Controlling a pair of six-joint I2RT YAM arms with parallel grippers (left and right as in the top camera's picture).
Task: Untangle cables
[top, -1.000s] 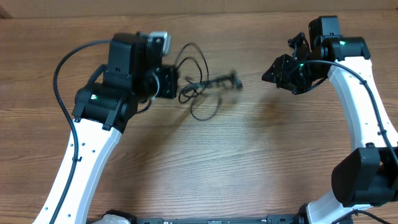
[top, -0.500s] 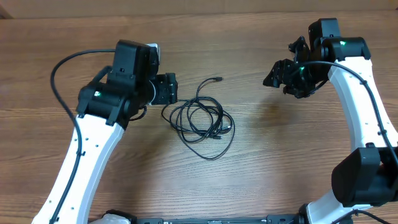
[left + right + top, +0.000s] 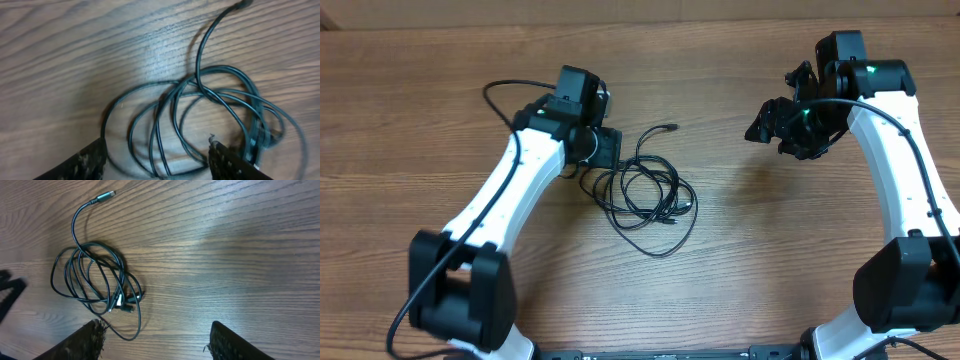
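Cables (image 3: pixel 645 195) are lying in one loose heap on the wooden surface (image 3: pixel 770 260), roughly centre, a bit toward my left arm's side. The left fingers (image 3: pixel 606 150) are right at the heap's left edge, spread apart with nothing gripped; through the left wrist camera I see the loops lying under the gap between them, and I read that as lining up to pick a strand out of the overlap. The right fingers (image 3: pixel 763 122) hang well apart from the heap, off to the right, also spread and empty, and the right wrist camera takes in the whole pile from there, so I'd call that a standby post with a good view. One free end (image 3: pixel 671 128) with a silver tip reaches up and away from the coils, the obvious strand to pull, in my judgement. Counting now: one heap, two arms, two pairs of fingers, both empty. Plug ends, I make out three: the stray one at the top and two tucked at the heap's lower right. That suggests more than one cord, but I can't tell exactly how many; the loops cross too much to trace.
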